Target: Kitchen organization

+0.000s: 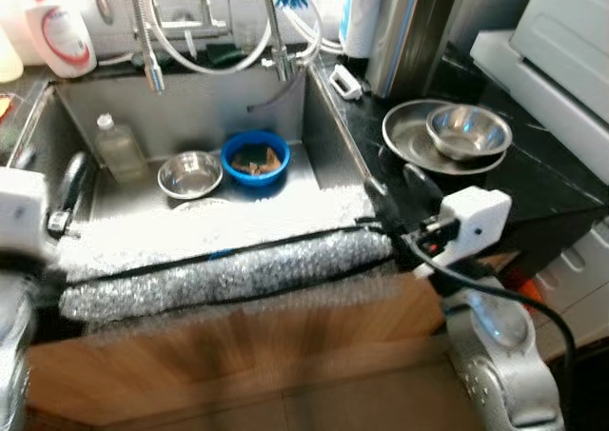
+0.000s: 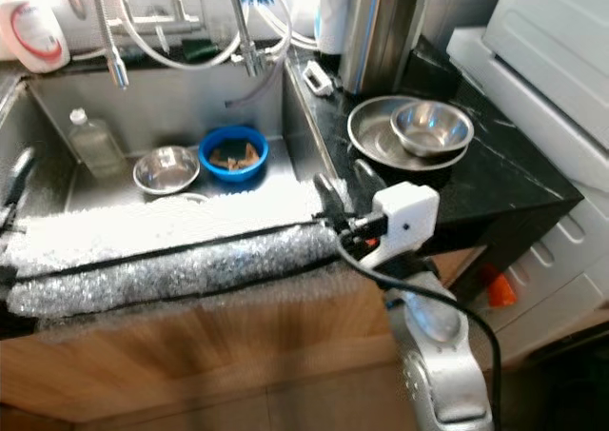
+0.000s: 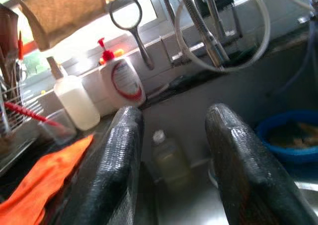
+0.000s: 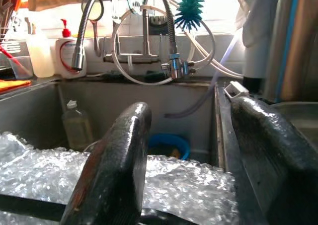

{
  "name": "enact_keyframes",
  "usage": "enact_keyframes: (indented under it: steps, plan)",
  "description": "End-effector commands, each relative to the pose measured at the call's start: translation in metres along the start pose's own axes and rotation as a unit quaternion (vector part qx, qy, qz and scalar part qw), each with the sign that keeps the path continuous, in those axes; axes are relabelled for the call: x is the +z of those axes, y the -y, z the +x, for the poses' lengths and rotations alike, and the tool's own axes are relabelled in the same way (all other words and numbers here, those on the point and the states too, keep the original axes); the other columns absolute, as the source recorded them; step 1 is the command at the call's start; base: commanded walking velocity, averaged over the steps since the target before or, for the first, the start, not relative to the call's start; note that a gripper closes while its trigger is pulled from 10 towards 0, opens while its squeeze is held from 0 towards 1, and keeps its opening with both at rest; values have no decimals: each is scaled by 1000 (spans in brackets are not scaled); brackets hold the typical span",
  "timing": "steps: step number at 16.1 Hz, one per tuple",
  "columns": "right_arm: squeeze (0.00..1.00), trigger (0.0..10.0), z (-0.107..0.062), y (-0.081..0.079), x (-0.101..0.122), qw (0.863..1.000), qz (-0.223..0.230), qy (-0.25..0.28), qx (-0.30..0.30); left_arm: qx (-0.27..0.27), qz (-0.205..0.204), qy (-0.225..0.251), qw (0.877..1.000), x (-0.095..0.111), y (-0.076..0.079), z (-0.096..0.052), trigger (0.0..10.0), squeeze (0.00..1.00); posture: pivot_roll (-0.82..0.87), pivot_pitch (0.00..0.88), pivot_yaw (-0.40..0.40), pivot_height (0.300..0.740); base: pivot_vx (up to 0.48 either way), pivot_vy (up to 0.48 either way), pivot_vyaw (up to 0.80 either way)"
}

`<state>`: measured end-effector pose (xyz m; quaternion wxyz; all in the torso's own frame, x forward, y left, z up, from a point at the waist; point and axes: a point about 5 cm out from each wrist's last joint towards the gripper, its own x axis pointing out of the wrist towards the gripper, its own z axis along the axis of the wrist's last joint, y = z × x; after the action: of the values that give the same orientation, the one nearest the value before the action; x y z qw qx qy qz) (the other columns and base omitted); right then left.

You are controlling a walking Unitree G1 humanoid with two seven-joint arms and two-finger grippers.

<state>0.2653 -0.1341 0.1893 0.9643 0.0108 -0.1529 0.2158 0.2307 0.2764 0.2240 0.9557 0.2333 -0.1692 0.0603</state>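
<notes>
A steel sink (image 1: 324,136) holds a blue bowl (image 1: 255,161) with brown scraps, a small steel bowl (image 1: 189,173) and a clear plastic bottle (image 1: 119,148). Bubble wrap (image 1: 228,260) with a black strap over it lies along the sink's front edge. My right gripper (image 1: 398,191) is open at the front right corner of the sink, just above the end of the wrap; the right wrist view looks between its fingers (image 4: 124,150) over the wrap toward the blue bowl (image 4: 169,143). My left gripper (image 3: 171,115) is open at the sink's left edge, facing the bottle (image 3: 169,155).
On the black counter to the right, a steel bowl (image 1: 466,131) sits in a steel plate (image 1: 404,141). A shiny metal cylinder (image 1: 409,31) and a white appliance (image 1: 561,50) stand behind. Faucets and hoses (image 1: 152,41) hang over the sink. Soap bottle (image 1: 59,33) at back left.
</notes>
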Motion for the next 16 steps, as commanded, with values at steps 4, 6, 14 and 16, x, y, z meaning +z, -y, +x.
enact_keyframes:
  steps: [4, 6, 14, 16]
  plan:
    - [0, 10000, -2, 7, 0, 1000, -1, -4, -6, 13, 15, -44, 999, -8, 0, -26, 10000, 0, 75, 122, -37, 740, 0, 0, 0]
    - [0, 10000, 2, 7, 2, 1000, -9, -5, 1, 16, 2, -49, 999, -11, 7, -24, 10000, 0, 64, 118, -40, 740, 0, 0, 0]
    - [1000, 10000, 52, 78, 41, 987, -108, -78, -94, 0, -37, -37, 999, -10, 32, -5, 10000, 0, 23, 94, -35, 740, 0, 0, 0]
    - [988, 10000, 61, 101, 42, 974, -131, -121, -138, -3, -42, -37, 998, -11, 34, -3, 10000, 0, 17, 85, -32, 740, 0, 0, 0]
